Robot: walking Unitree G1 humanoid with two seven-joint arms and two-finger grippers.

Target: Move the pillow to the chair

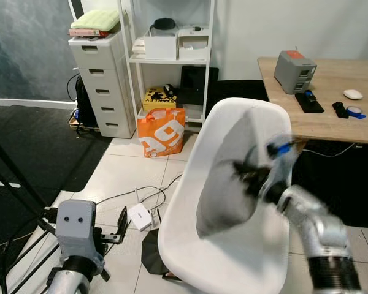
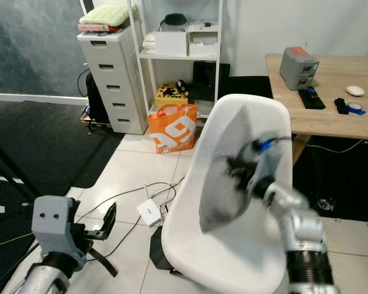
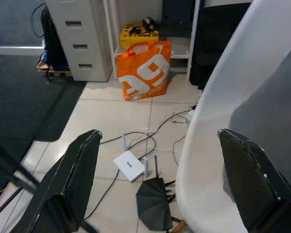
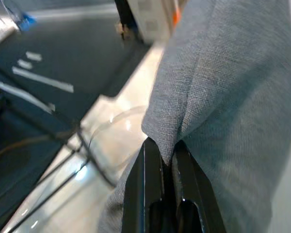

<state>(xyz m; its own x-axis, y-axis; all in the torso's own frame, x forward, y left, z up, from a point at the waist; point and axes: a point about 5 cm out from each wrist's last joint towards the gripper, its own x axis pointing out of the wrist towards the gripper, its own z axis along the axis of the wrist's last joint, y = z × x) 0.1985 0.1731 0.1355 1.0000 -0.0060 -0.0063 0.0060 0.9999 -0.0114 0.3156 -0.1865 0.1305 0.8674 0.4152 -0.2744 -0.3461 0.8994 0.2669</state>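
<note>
A white shell chair (image 1: 233, 257) stands right in front of me on the tiled floor. A grey pillow (image 1: 224, 184) hangs over its seat in front of the backrest. My right gripper (image 1: 248, 174) reaches over the seat and is shut on a fold of the pillow's fabric; in the right wrist view the gripper (image 4: 166, 148) pinches the grey cloth (image 4: 233, 97) between its black fingers. My left gripper (image 3: 158, 133) hangs low at the chair's left side, open, with nothing between its fingers (image 1: 119, 222).
Cables and a white router (image 1: 139, 215) lie on the tiles left of the chair. Behind stand an orange bag (image 1: 161, 131), a white drawer unit (image 1: 101, 79) and a shelf (image 1: 172, 58). A wooden desk (image 1: 331, 116) is at the right, a dark rug (image 1: 37, 147) at the left.
</note>
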